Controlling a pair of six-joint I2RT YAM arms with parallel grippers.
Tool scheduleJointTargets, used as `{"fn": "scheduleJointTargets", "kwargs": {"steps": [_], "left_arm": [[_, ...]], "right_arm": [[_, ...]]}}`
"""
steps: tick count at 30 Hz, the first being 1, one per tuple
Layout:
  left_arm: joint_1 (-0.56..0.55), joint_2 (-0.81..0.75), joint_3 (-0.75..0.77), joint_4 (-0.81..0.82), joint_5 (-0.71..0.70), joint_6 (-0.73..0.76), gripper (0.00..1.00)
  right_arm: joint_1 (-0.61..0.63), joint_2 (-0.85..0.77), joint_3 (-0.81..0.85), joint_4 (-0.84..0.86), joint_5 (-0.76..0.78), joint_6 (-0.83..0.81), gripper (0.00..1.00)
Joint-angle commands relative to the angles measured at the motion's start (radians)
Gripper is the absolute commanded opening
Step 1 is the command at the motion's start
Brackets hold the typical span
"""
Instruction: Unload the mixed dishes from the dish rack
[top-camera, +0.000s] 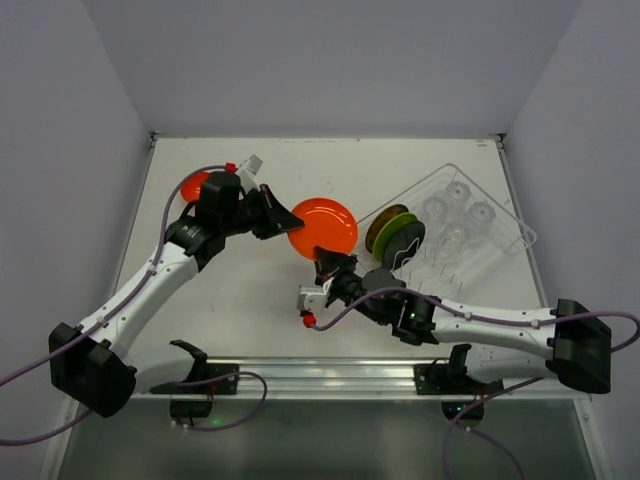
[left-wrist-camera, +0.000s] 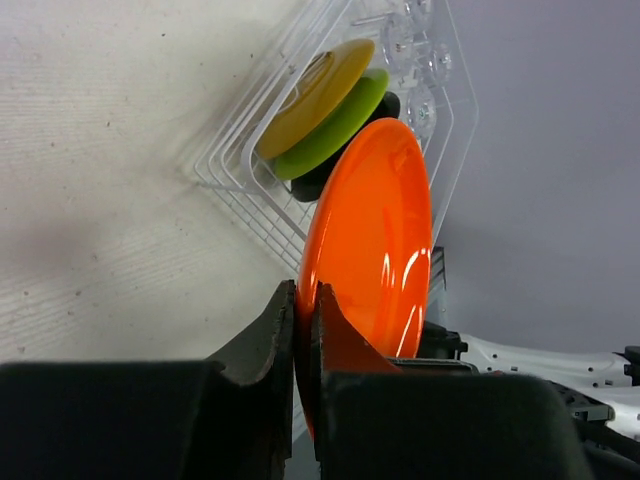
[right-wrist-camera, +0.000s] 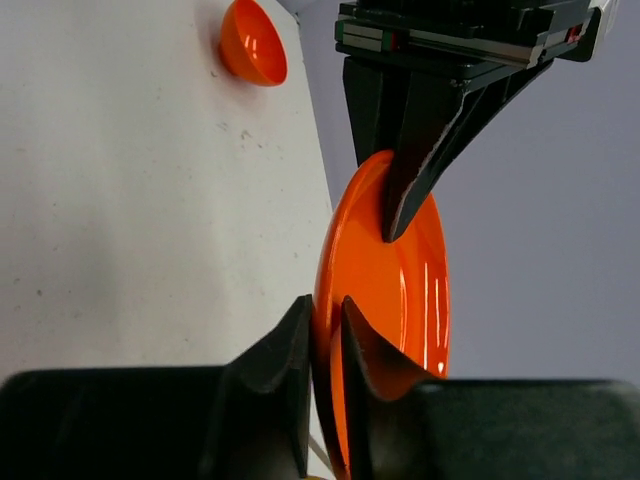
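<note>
The orange plate (top-camera: 323, 226) is hanging tilted above the white table (top-camera: 240, 310), just left of the dish rack (top-camera: 512, 228). The left gripper (top-camera: 291, 222) is pinching its left rim with its jaws closed tight on it. The right gripper (top-camera: 325, 262) is opening its jaws at the near rim. Pale walls (top-camera: 300, 60) are enclosing the table.

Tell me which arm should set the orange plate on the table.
Left: the left gripper holds the plate over bare table near the bowl; the right gripper, opening at its rim, is by the rack.
</note>
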Motion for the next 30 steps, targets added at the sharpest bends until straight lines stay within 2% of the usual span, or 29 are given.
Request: {"fn": "scheduleJointTargets", "kwargs": {"steps": [1, 3, 4, 8, 10, 12, 14, 15, 16, 17, 18, 21, 25, 30], "left_arm": [[-0.010, -0.012, -0.022, 0.047, 0.016, 0.052, 0.00], [-0.002, -0.012, -0.028, 0.056, 0.001, 0.048, 0.00], [0.022, -0.011, -0.035, 0.064, 0.013, 0.046, 0.00], [0.160, -0.020, -0.103, 0.177, 0.122, -0.004, 0.00], [0.223, -0.009, -0.113, 0.205, 0.137, -0.005, 0.00], [0.248, 0.014, -0.108, 0.209, 0.122, 0.020, 0.00], [0.279, 0.049, -0.123, 0.228, 0.065, 0.026, 0.00], [0.297, 0.063, -0.140, 0.257, 0.050, 0.019, 0.00], [0.305, 0.087, -0.159, 0.292, 0.027, 0.012, 0.00], [0.313, 0.107, -0.176, 0.319, 0.013, 0.006, 0.00], [0.325, 0.129, -0.177, 0.367, -0.016, 0.008, 0.00], [0.326, 0.216, -0.167, 0.453, -0.065, 0.022, 0.00], [0.339, 0.352, -0.147, 0.583, -0.099, 0.049, 0.00], [0.380, 0.509, -0.098, 0.630, -0.102, 0.074, 0.00]], "right_arm": [[-0.006, -0.004, 0.007, 0.160, 0.030, 0.085, 0.27], [-0.008, -0.004, 0.014, 0.160, 0.061, 0.157, 0.60], [-0.006, -0.010, 0.014, 0.148, 0.082, 0.174, 0.84], [-0.006, -0.060, -0.012, 0.111, 0.079, 0.243, 0.99], [-0.008, -0.082, -0.032, 0.100, 0.087, 0.303, 0.99], [-0.017, -0.105, 0.002, 0.059, 0.163, 0.451, 0.99], [-0.046, -0.109, 0.081, -0.170, 0.211, 0.630, 0.99], [-0.102, -0.114, 0.177, -0.271, 0.179, 0.851, 0.99], [-0.136, -0.116, 0.219, -0.439, 0.153, 0.971, 0.99], [-0.174, -0.119, 0.262, -0.519, 0.129, 1.086, 0.99], [-0.240, -0.137, 0.313, -0.569, 0.069, 1.280, 0.99], [-0.325, -0.197, 0.338, -0.650, -0.051, 1.483, 0.99], [-0.409, -0.325, 0.341, -0.712, -0.116, 1.622, 0.99], [-0.426, -0.441, 0.291, -0.802, 0.007, 1.639, 0.99]]}}
